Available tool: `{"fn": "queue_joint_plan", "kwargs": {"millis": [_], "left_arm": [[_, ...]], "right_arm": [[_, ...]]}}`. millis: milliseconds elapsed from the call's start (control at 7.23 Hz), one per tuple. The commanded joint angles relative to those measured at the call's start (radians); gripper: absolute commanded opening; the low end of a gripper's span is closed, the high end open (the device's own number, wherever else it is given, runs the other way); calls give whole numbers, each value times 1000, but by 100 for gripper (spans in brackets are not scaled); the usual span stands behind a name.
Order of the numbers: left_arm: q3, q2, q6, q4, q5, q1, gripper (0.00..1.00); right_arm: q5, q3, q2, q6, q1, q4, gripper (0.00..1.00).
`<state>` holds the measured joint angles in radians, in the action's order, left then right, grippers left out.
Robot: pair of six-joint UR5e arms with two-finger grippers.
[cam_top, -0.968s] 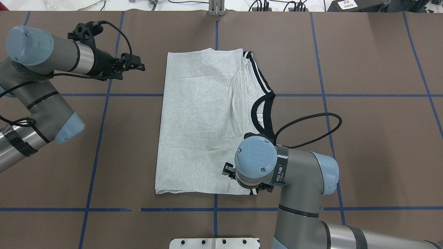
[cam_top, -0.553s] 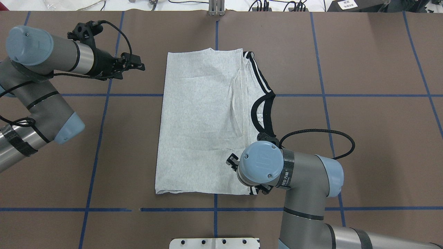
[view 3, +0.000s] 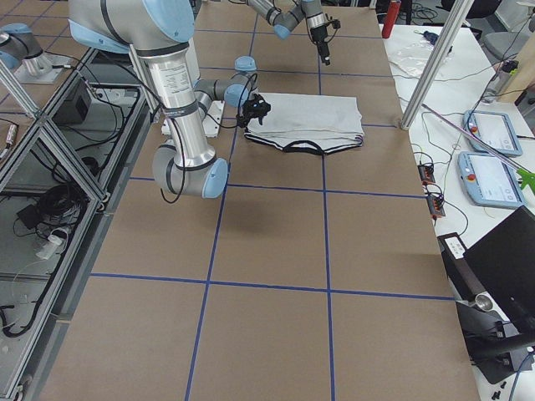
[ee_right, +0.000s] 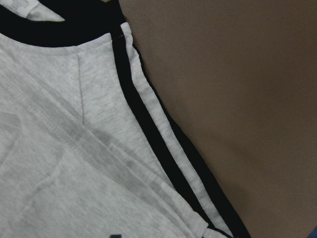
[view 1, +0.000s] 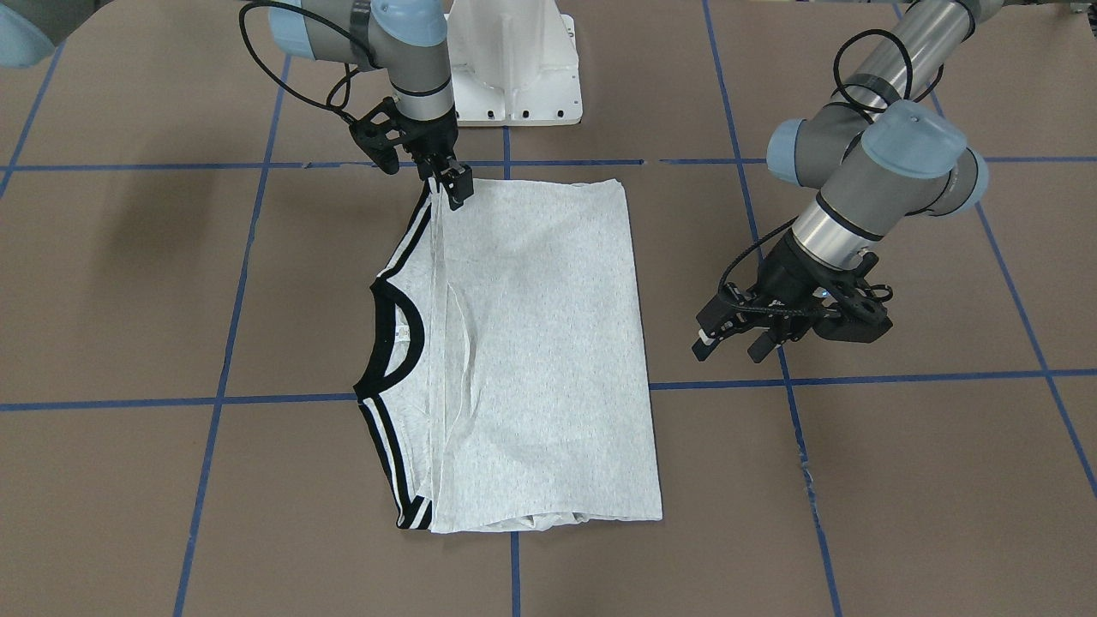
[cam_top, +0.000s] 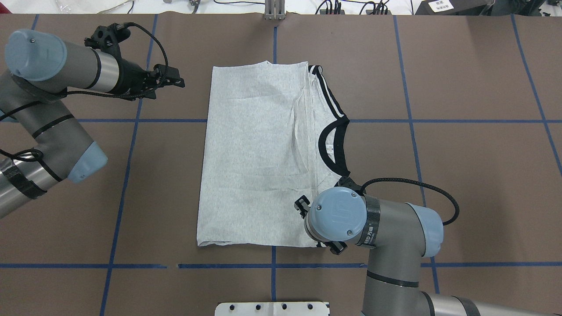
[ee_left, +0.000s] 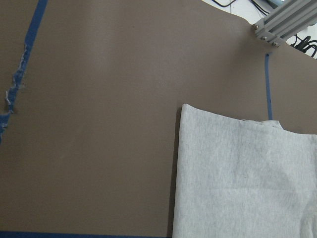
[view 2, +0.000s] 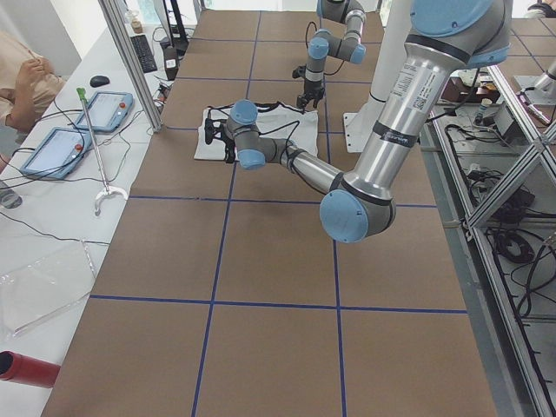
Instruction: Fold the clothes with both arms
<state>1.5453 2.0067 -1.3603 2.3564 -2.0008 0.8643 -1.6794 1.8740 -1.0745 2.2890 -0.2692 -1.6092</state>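
The grey T-shirt (view 1: 531, 343) lies folded flat on the brown table, plain side up, with its black collar (view 1: 403, 343) and striped cuffs (view 1: 411, 231) along one edge; the print is hidden. My right gripper (view 1: 457, 195) points down at the shirt's near corner by a cuff and looks open; in the overhead view its wrist (cam_top: 336, 215) hides it. The right wrist view shows the cuff stripes (ee_right: 148, 148) close up. My left gripper (view 1: 728, 345) is open and empty, hovering beside the shirt's other long edge, apart from it; it also shows in the overhead view (cam_top: 179, 81).
The white pedestal base (view 1: 514, 68) stands just on the near side of the shirt. Blue tape lines (cam_top: 127, 175) cross the table. A metal bracket (cam_top: 274, 11) sits at the far edge. Control pendants (view 2: 87, 113) lie on a side bench.
My right wrist has turned at the shirt's near corner by the cuff. The shirt has not shifted. The left arm has barely moved.
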Motion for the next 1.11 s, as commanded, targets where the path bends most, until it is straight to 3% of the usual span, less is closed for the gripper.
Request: {"fn": "queue_joint_plan", "kwargs": {"millis": [0, 415, 692, 830, 968], "left_arm": [[42, -8, 0, -39, 2, 1, 100], [53, -14, 0, -39, 4, 2, 100], [64, -26, 0, -39, 4, 1, 100], [68, -28, 0, -39, 5, 2, 100], [68, -29, 0, -40, 20, 2, 100]], "right_arm": [[20, 2, -50, 47, 13, 106, 82], [27, 10, -81, 58, 34, 140, 87], [39, 7, -81, 88, 73, 138, 99], [47, 7, -78, 92, 76, 138, 99], [47, 4, -77, 92, 74, 138, 91]]}}
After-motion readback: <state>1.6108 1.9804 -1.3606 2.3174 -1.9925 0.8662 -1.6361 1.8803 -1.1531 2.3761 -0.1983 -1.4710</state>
